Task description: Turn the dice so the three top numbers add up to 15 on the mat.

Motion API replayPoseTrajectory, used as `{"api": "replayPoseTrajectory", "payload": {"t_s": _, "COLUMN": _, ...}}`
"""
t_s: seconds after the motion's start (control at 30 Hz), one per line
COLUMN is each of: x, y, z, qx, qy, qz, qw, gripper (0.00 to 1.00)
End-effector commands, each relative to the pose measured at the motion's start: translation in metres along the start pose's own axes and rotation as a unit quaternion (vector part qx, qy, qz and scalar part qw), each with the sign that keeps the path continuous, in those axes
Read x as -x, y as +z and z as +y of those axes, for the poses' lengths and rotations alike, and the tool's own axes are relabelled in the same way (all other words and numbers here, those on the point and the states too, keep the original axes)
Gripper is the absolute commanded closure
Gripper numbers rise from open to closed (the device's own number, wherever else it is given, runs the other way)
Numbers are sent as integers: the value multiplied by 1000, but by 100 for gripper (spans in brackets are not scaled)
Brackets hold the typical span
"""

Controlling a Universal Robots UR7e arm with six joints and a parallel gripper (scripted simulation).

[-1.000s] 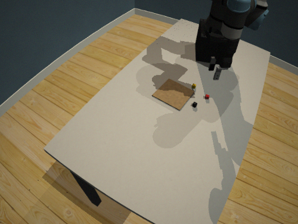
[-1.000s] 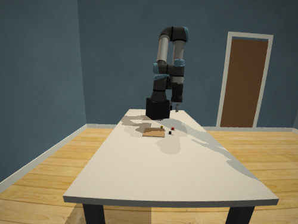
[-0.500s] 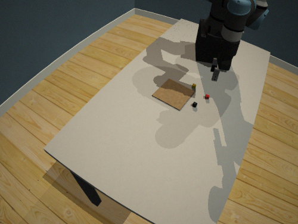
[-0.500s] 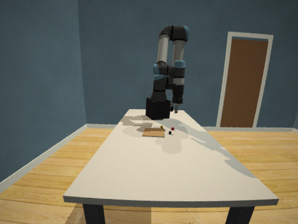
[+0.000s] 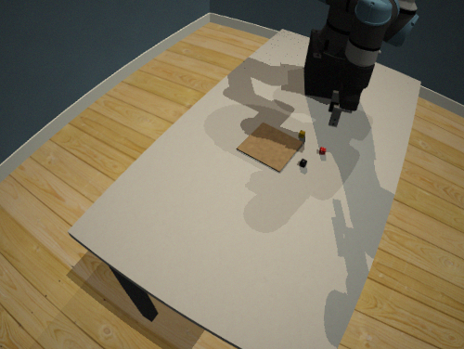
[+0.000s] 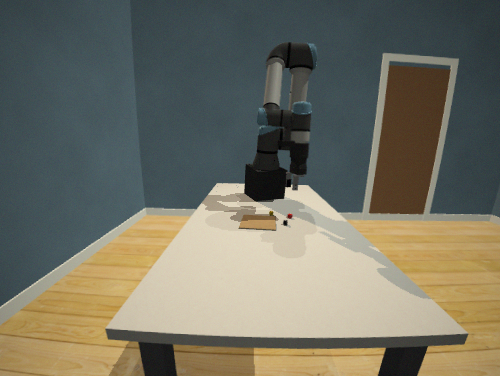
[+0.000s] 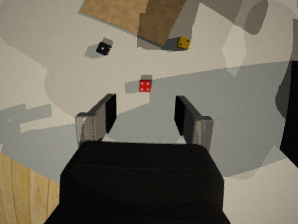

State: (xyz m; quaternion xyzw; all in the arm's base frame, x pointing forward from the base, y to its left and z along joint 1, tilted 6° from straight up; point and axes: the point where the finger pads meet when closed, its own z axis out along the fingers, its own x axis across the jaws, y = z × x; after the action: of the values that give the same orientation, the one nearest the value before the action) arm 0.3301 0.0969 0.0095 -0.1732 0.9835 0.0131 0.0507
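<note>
The table (image 5: 195, 223) (image 6: 280, 280) bears the brown mat (image 5: 271, 148) (image 6: 257, 222) (image 7: 125, 17), lying flat. The gripper (image 5: 334, 116) (image 6: 292, 184) (image 7: 145, 107) is above the table's far part, fingers spread, nothing between them. The red die (image 5: 322, 150) (image 6: 290, 216) (image 7: 145, 86), four pips up, the yellow die (image 5: 302, 134) (image 6: 271, 213) (image 7: 184, 43) and the black die (image 5: 303, 162) (image 6: 285, 222) (image 7: 103, 48) lie off the mat. For a sound grasp, probably of red, centre the fingers over it and square them to opposite faces before descending.

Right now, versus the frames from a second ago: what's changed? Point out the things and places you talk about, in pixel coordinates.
The gripper (image 5: 334, 115) (image 6: 292, 187) (image 7: 145, 107) has turned about its own axis and sunk slightly. Nothing taken hold of or let go; it's open. Yellow die (image 5: 302, 134) (image 6: 271, 213) (image 7: 184, 43), red die (image 5: 322, 150) (image 6: 290, 216) (image 7: 145, 86), black die (image 5: 302, 162) (image 6: 285, 222) (image 7: 103, 48) and mat (image 5: 269, 148) (image 6: 257, 223) (image 7: 117, 17): no visible change.
</note>
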Motion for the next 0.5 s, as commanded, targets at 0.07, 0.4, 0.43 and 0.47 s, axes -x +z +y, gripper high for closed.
{"api": "replayPoseTrajectory", "payload": {"t_s": 0.07, "x": 2, "y": -1, "z": -1, "qx": -1, "qy": 0, "qz": -1, "qw": 1000, "gripper": 0}}
{"api": "replayPoseTrajectory", "payload": {"t_s": 0.4, "x": 2, "y": -1, "z": -1, "qx": -1, "qy": 3, "qz": -1, "qw": 1000, "gripper": 0}}
{"api": "replayPoseTrajectory", "payload": {"t_s": 0.43, "x": 2, "y": -1, "z": -1, "qx": -1, "qy": 4, "qz": -1, "qw": 1000, "gripper": 0}}
{"api": "replayPoseTrajectory", "payload": {"t_s": 0.47, "x": 2, "y": -1, "z": -1, "qx": -1, "qy": 5, "qz": -1, "qw": 1000, "gripper": 0}}
